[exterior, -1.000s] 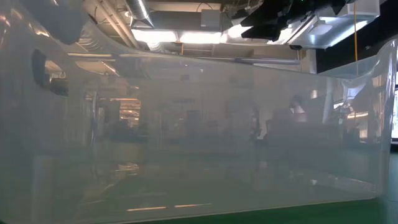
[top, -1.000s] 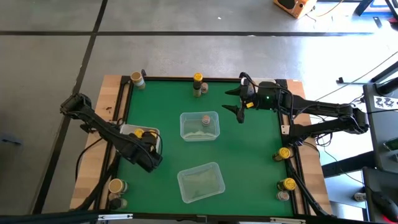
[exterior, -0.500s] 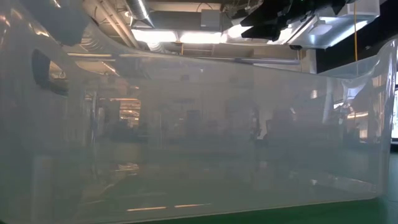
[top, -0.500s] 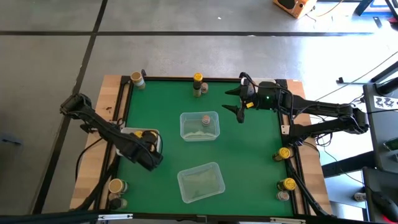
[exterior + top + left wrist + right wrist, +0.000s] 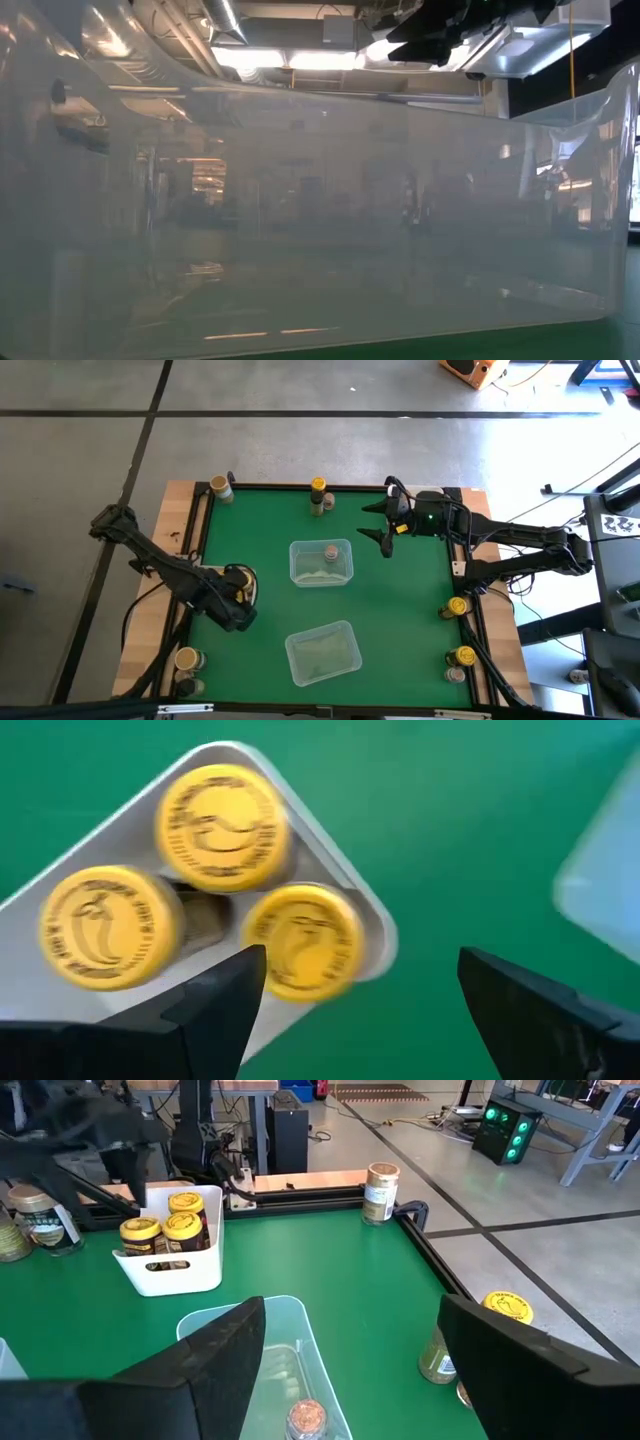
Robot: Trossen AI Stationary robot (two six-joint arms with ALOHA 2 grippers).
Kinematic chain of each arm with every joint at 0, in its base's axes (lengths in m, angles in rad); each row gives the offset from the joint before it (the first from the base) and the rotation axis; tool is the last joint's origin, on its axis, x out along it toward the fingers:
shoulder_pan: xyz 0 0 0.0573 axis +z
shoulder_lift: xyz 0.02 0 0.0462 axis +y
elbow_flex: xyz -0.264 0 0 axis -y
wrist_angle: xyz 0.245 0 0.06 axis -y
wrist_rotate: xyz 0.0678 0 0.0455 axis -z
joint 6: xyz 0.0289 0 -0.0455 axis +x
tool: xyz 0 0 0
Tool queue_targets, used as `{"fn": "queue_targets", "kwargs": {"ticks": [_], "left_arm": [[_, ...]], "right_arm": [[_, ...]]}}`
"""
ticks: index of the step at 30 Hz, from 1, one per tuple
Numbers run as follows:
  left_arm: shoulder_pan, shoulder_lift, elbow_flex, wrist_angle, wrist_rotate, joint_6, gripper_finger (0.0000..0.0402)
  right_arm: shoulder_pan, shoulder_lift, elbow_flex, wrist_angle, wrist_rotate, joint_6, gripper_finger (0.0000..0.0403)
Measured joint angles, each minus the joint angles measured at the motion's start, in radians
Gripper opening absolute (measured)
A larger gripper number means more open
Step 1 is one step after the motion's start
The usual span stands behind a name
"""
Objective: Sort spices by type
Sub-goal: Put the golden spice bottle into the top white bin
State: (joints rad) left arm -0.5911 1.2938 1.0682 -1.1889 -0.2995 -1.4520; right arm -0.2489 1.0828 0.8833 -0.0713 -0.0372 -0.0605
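Three yellow-lidded spice jars (image 5: pixel 222 825) stand upright in a white tray (image 5: pixel 385 935) at the table's left edge. My left gripper (image 5: pixel 360 970) hangs open just above the tray's near corner, pointing down, with nothing between its fingers; in the high view the left gripper (image 5: pixel 238 595) hides most of the tray. My right gripper (image 5: pixel 385 525) hovers open over the far right of the green mat. A clear tub (image 5: pixel 321 562) at the middle holds one pinkish-lidded jar (image 5: pixel 330 552). More jars stand along the table's edges.
A second clear tub (image 5: pixel 323 652) sits near the front edge and fills the low view. Jars stand at the far left corner (image 5: pixel 220 486), far middle (image 5: pixel 318 495), right edge (image 5: pixel 457 605) (image 5: pixel 463 657) and near left (image 5: pixel 187 660). Bare mat lies right of the tubs.
My left gripper has risen straight up from the white tray, and its arm has drawn slightly toward the table's left edge. The jars stay standing in the tray. My right arm has kept still.
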Motion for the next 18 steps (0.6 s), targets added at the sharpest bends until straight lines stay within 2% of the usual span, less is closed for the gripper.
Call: {"fn": "queue_targets", "kwargs": {"ticks": [8,13,18], "left_arm": [[-0.114,-0.017,0.034,0.174,0.009,0.097,0.0324],[-0.170,0.022,0.034,0.272,0.035,0.024,0.0324],[-0.227,0.101,0.034,0.281,0.180,-0.102,0.0324]], "right_arm": [[0.000,0.000,0.000,0.001,0.000,-0.018,0.0299],[0.000,0.000,0.000,0.002,0.000,-0.023,0.0299],[0.000,0.000,0.000,0.002,0.000,-0.023,0.0299]]}}
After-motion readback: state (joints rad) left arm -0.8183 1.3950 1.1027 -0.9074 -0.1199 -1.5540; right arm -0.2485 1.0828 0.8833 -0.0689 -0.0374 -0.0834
